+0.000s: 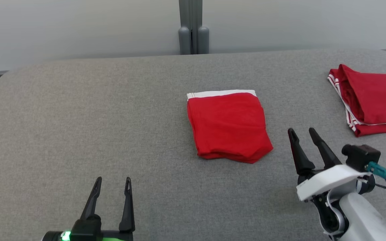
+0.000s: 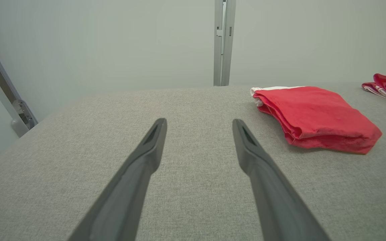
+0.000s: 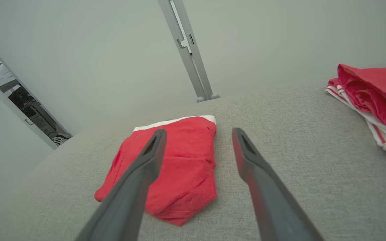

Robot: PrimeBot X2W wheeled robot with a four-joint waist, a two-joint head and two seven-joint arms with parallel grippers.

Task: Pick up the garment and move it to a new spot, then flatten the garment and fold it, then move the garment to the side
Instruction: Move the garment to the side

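A red garment with a white band along its far edge lies folded in a compact rectangle at the middle of the grey table. In the left wrist view the garment sits to the right of the fingers. The right wrist view has the garment just ahead, partly behind one finger. My left gripper is open low at the near left, well clear of the cloth. My right gripper is open just right of the garment's near corner, not touching it. Nothing sits between either pair of fingers.
A second folded red garment with white striped trim and a dark logo lies at the far right edge of the grey table. A grey post stands behind the table against a pale wall.
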